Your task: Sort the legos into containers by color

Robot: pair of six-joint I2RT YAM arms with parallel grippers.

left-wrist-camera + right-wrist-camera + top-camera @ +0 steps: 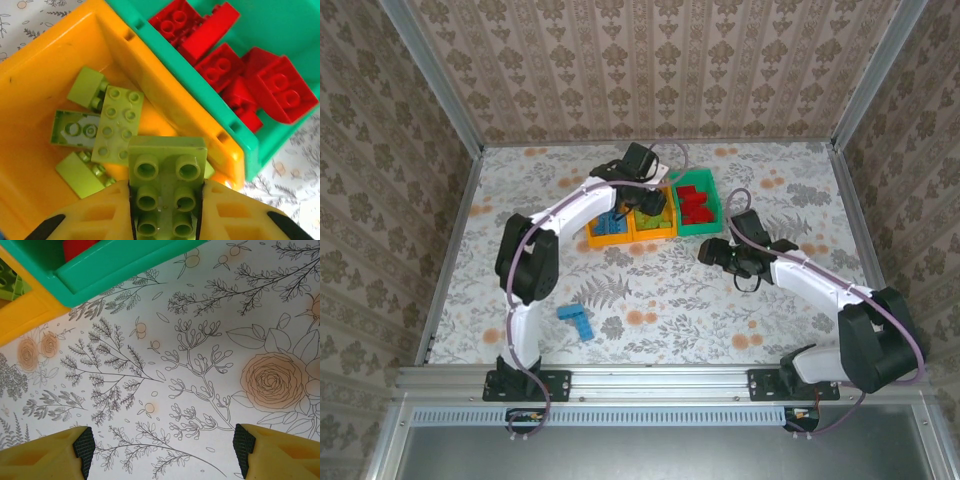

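We are gripping a lime green brick (167,160) in our left gripper (166,202) above the orange-yellow bin (45,65) of lime bricks (117,125), beside the green bin (250,145) of red bricks (220,67), while our right gripper (162,445) is hovering wide apart over the floral table (200,365).

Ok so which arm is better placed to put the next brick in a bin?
Left. The left gripper is shut on a lime green brick right above the yellow bin holding other lime bricks. The right gripper is open, empty, over the table.
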